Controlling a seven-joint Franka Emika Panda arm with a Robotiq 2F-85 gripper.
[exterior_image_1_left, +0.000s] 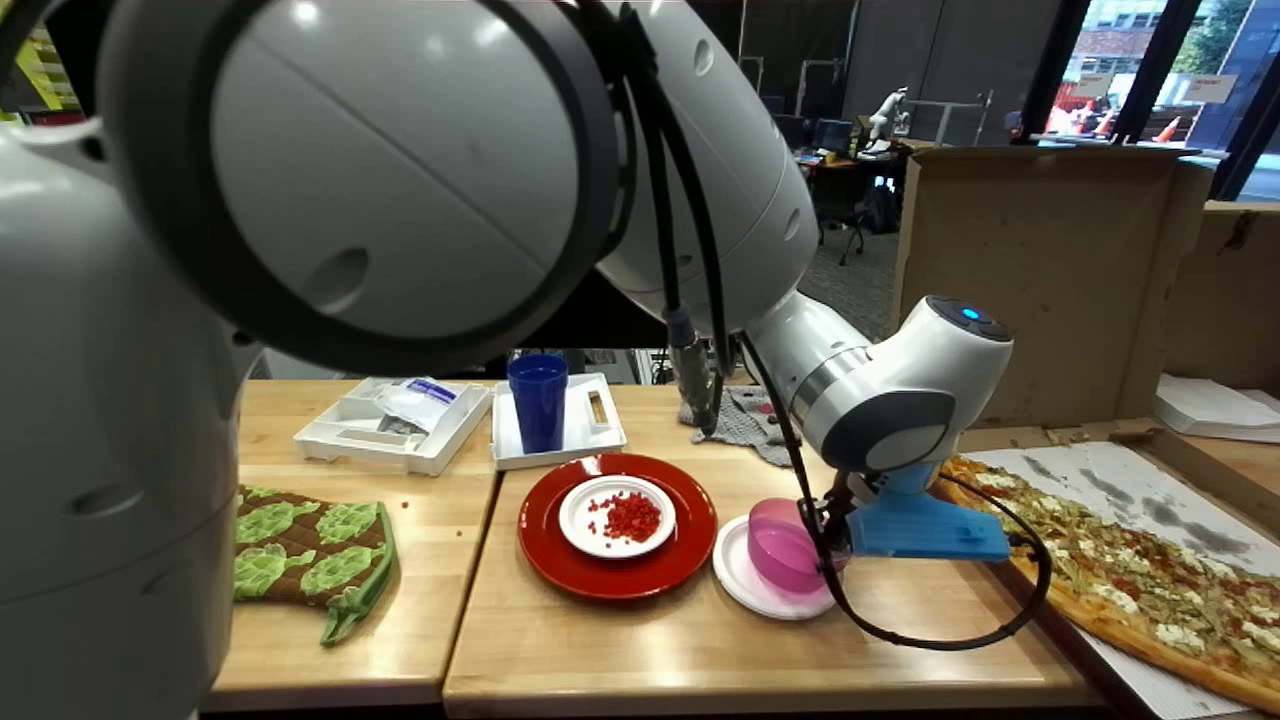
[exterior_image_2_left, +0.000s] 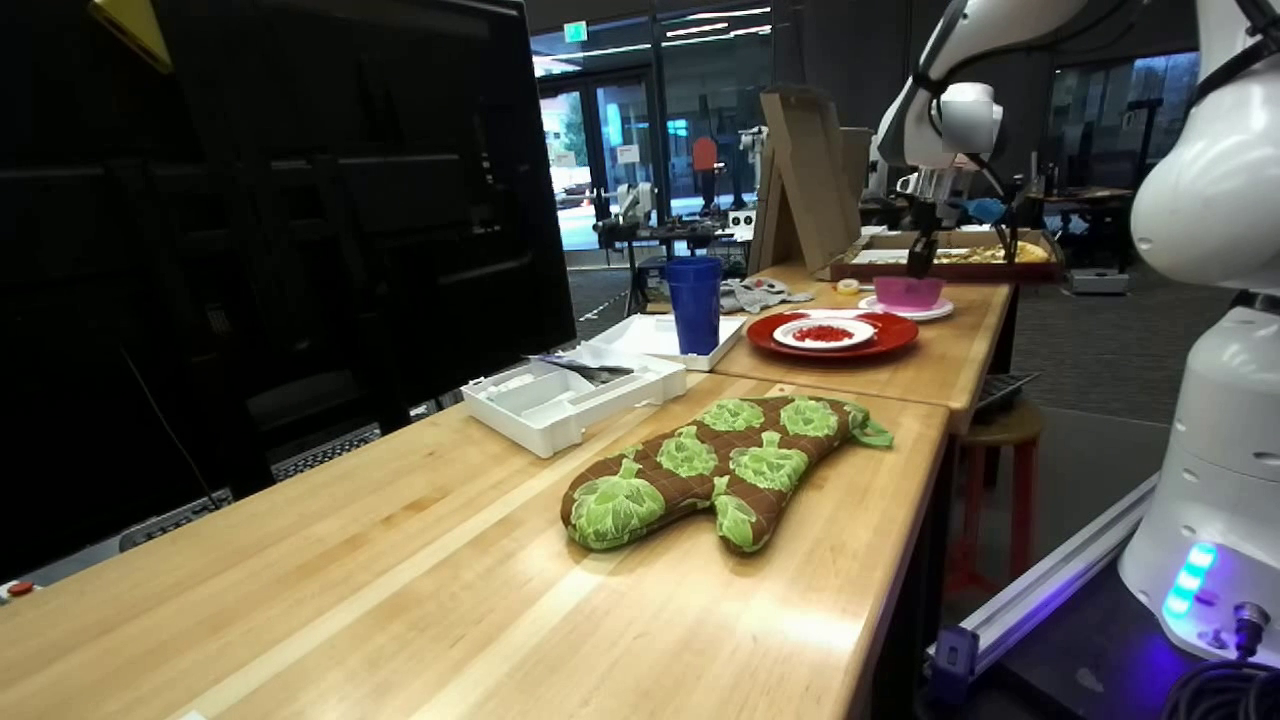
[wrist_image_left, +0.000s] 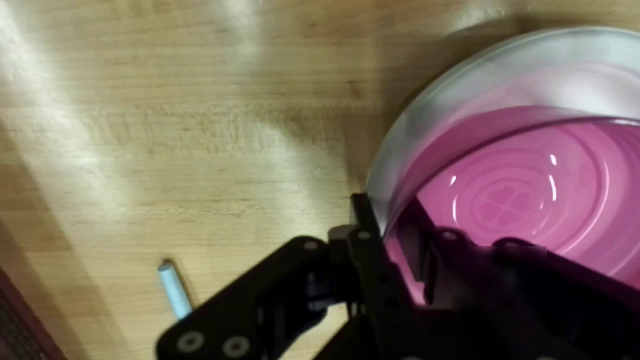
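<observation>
A translucent pink bowl (exterior_image_1_left: 785, 555) sits on a white plate (exterior_image_1_left: 745, 590). The bowl (exterior_image_2_left: 905, 292) and the plate (exterior_image_2_left: 940, 312) also show in an exterior view. My gripper (wrist_image_left: 386, 205) is at the bowl's near rim in the wrist view. One black finger is outside the wall and the other is inside the bowl (wrist_image_left: 505, 200). The fingers stand close together, with the wall and a narrow strip of pink between them. I cannot tell whether both pads press on the wall. The bowl's floor shows no contents. The gripper body hides part of the rim.
A red plate (exterior_image_1_left: 615, 582) bears a small white plate with red bits (exterior_image_1_left: 632, 518). A blue cup (exterior_image_1_left: 540, 405) and white trays (exterior_image_1_left: 400, 435) stand behind. A pizza (exterior_image_1_left: 1150, 590) lies in an open box (exterior_image_1_left: 1040, 290). An oven mitt (exterior_image_2_left: 700, 465) and a light blue stick (wrist_image_left: 175, 290) lie on the table.
</observation>
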